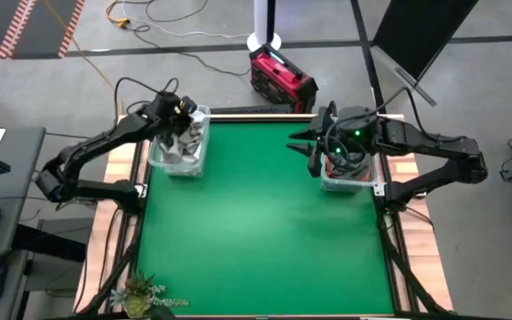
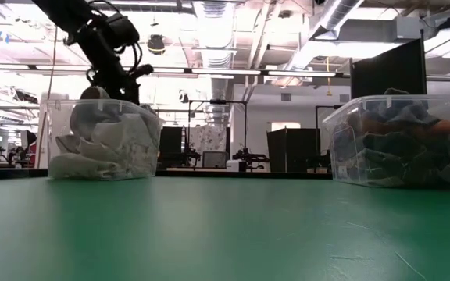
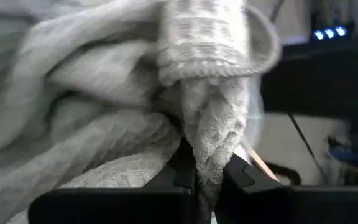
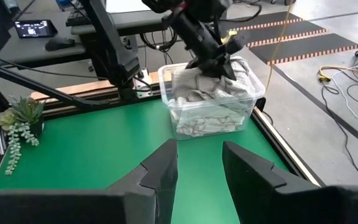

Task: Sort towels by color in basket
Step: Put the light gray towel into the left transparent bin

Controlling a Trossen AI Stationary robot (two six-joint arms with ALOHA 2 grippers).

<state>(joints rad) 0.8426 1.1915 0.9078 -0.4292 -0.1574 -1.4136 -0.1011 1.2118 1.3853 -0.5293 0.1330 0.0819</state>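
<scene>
Over the clear plastic bin of pale towels at the green desk's far left, the left gripper pinches a light grey towel between its jaws. The right gripper hovers by the clear bin of dark towels, jaws apart and empty.

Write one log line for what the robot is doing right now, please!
left claw: shut on light towel, over left bin | right claw: open, empty, above right bin

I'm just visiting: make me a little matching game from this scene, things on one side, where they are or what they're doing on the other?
Things:
1. left gripper
2. right gripper
3. left bin
4. right bin

States:
A. holds dark and orange towels
B. open, over the green table
C. shut on a pale towel
D. holds pale towels

Pairs: 1-C, 2-B, 3-D, 4-A
</scene>
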